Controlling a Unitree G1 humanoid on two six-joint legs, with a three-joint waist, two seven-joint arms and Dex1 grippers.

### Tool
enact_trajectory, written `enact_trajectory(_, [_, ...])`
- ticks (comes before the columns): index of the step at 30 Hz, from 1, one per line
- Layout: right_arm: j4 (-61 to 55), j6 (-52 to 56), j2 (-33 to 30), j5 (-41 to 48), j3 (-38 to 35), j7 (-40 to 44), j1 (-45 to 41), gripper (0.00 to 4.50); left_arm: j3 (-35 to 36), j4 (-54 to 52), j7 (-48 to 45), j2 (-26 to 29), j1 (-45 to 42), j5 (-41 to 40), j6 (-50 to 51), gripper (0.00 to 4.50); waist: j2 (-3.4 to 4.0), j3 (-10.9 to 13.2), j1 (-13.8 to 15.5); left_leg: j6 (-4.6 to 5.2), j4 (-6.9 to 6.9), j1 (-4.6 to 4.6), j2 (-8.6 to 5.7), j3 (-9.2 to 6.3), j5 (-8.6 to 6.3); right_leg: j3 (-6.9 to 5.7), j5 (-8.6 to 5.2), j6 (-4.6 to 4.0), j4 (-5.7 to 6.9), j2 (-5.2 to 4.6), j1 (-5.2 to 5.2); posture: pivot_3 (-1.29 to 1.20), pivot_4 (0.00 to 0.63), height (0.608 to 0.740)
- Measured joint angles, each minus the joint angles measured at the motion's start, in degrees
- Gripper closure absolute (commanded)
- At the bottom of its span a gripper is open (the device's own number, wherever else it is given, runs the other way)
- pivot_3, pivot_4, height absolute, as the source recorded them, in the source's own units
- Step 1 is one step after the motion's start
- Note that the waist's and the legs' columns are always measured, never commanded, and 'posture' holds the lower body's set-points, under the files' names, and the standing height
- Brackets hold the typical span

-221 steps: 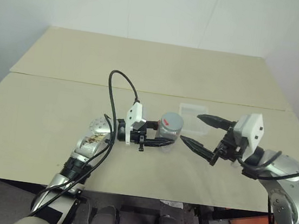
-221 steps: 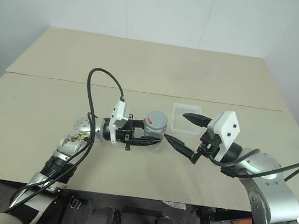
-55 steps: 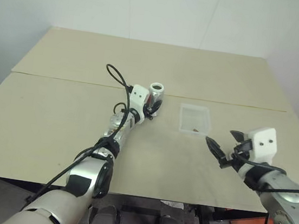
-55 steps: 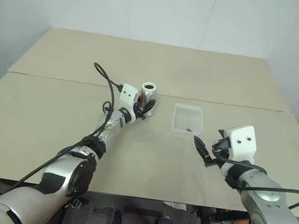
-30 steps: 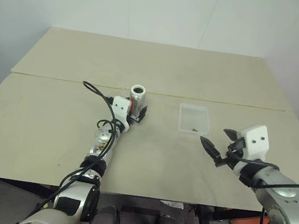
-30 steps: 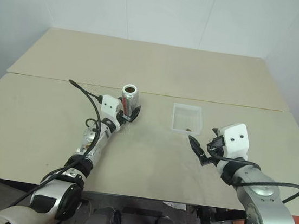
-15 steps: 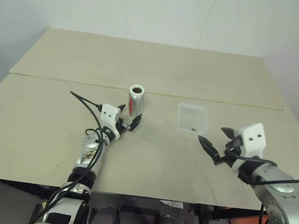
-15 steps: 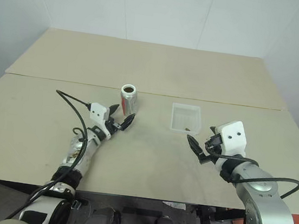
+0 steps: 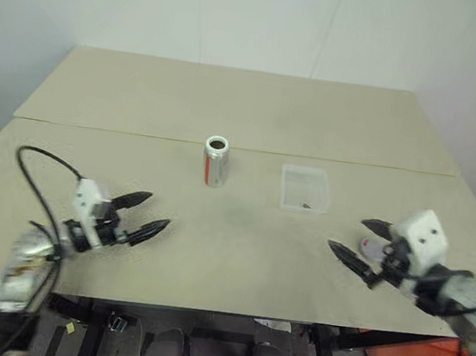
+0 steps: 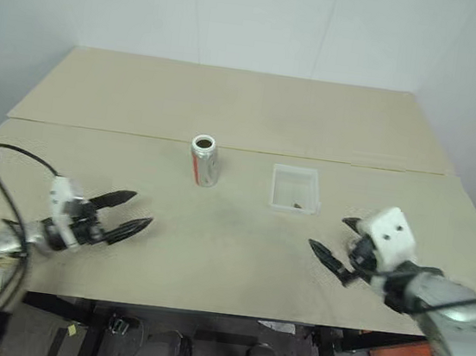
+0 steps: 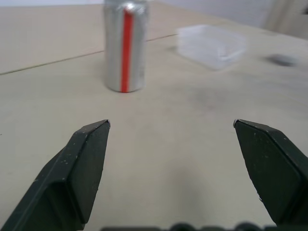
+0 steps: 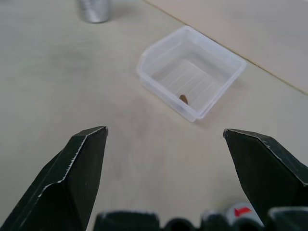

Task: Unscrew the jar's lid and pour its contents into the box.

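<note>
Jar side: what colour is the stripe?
Red, running vertically down the silvery jar; the left wrist view shows it best.

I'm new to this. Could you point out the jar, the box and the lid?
jar [image 9: 214, 164], left eye view, its side.
box [image 12: 220, 94], right wrist view, its wall.
lid [image 12: 239, 211], right wrist view, its red mark.

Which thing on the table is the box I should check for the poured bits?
On the tan table, look just nearer than the seam across its middle. To the right of the upright silver jar with the red stripe sits the box: shallow, rectangular, see-through plastic, with a small dark bit inside.
</note>
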Motion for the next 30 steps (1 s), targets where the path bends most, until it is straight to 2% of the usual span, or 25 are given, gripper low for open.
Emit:
enact_trajectory(3, [1.58,-9.55,-2.60,0.48,-7.32,11.18,4.85,0.00,3.58,-5.52,-6.37,7.39,2.42,-4.15,3.92,0.04,0.01,0.01,-0.04,-0.02,-0.12,0.55,0.04,0.11,-0.02,0.01,-0.10,-0.06,-0.13,0.00,0.48,0.00,0.150,0.740])
enact_trajectory(6, [4.35,-14.51,-3.57,0.97,-12.03,17.60,7.09,0.00,5.56,-8.91,-9.38,10.51,4.34,-7.06,7.17,0.04,0.01,0.01,-0.11,-0.03,-0.12,0.61,0.11,0.15,-0.02,0.03,-0.15,-0.13,-0.09,0.02,0.48,0.00,0.150,0.740])
enact_trajectory(9, [6.42,-16.79,-4.36,1.11,-14.84,21.51,8.60,0.00,6.14,-11.41,-10.02,11.28,5.00,-8.73,9.90,0.04,0.01,0.01,-0.08,-0.04,-0.12,0.66,0.15,0.16,-0.02,0.04,-0.15,-0.16,-0.04,0.06,0.47,0.00,0.150,0.740])
enact_trajectory(17, [7.04,-16.36,-5.41,1.42,-15.90,22.85,10.40,0.00,6.15,-13.53,-8.09,11.22,5.01,-8.08,11.12,0.04,0.01,0.01,-0.10,-0.04,-0.13,0.64,0.14,0.21,-0.02,0.10,-0.28,-0.39,-0.04,0.06,0.44,0.00,0.150,0.740])
enact_trajectory(23, [6.63,-13.92,-6.19,5.74,-14.97,25.11,10.36,0.00,6.16,-13.43,-7.76,11.40,5.16,-7.20,11.92,0.04,0.00,0.03,0.15,-0.04,-0.14,0.62,0.16,0.20,-0.02,0.10,-0.32,-0.46,-0.05,0.05,0.42,0.00,0.150,0.740])
enact_trajectory(30, [2.77,-12.77,-4.43,7.62,-14.33,21.40,9.59,0.00,8.45,-9.36,-12.53,13.98,7.06,-7.68,14.91,0.04,0.00,0.05,0.08,-0.05,-0.19,0.59,0.22,0.24,-0.03,0.10,-0.37,-0.54,-0.05,0.03,0.31,0.00,0.150,0.740])
